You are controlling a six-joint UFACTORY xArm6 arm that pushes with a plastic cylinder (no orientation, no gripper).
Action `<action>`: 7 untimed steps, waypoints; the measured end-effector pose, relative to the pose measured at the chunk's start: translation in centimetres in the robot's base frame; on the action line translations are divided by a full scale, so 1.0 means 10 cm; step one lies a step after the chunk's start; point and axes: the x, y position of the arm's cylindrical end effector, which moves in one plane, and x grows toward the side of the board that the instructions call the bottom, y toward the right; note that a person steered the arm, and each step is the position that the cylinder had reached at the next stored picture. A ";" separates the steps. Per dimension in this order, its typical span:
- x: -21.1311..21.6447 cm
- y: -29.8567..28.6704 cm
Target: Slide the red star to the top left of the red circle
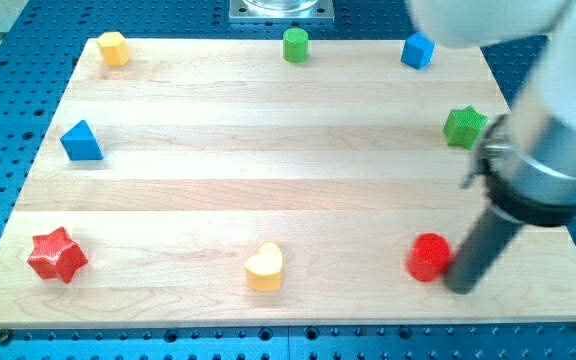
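Red star-shaped block (57,255): lies flat on the wooden board at the near left corner, close to the board's left edge, apart from every other block.

Red circular block (429,257): sits at the near right of the board, well apart from the red star, with the whole width of the board's near strip between them.

Tip of the dark rod (460,287): rests on the board just beside the red circle, on its right and slightly nearer side; contact between tip and circle cannot be told. The arm carries no claw, only this straight rod, so there is nothing to stand apart or together. The rod rises to the right into a blurred grey and white arm body.

Yellow heart-shaped block (264,267): near edge, roughly midway between the red star and the red circle.

Blue triangular block (81,141): left side, farther back than the red star.

Yellow hexagonal block (114,48): far left corner.

Green cylindrical block (295,44): far edge, centre.

Blue cube-like block (418,49): far edge, right of the green cylinder.

Green star-shaped block (464,126): right side, farther back than the red circle, near the arm body.

Light wooden board (268,160): rectangular, laid on a blue perforated table (8,100).
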 end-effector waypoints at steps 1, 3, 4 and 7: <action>0.05 -0.30; 0.26 -1.44; 0.23 -1.70; -0.08 -2.32</action>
